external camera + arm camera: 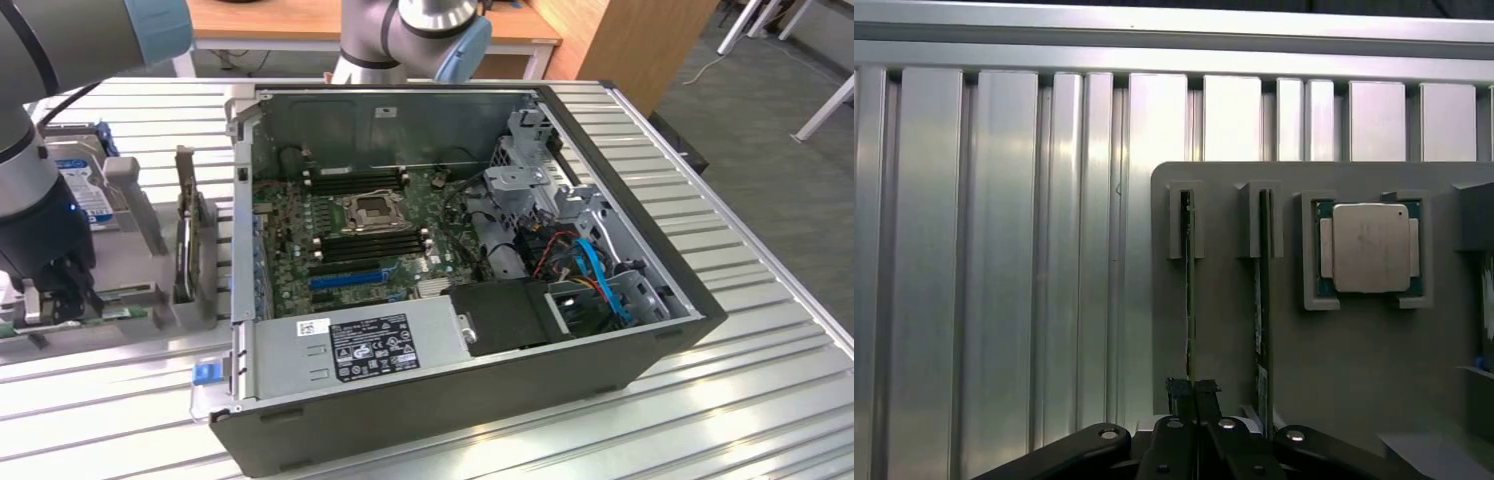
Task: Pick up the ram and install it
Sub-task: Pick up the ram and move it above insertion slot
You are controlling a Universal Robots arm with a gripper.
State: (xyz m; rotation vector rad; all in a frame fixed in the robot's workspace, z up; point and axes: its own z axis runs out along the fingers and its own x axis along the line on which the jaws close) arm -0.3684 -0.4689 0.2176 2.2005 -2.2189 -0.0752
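The ram (1189, 290) stood on edge in a slot of the grey holder (1224, 320), the slot farther from the processor (1369, 248). You had two such sticks in all: the second stick (1262, 300) stood in the neighbouring slot, parallel and just beside it. One processor lay flat in its own recess on the same holder. Your pincer (1192, 388) was all but closed, its two fingers pinching the ram's thin edge near its middle, while the stick's far end sat in the slot's bracket.

In the exterior view the pincer (47, 300) hung at the lower left, over the holder on the ribbed metal table (747, 400). One open computer case (467, 410) sat mid-frame, well apart from the pincer, its motherboard (360, 230) exposed. One hard drive (91, 195) stood at the left edge.
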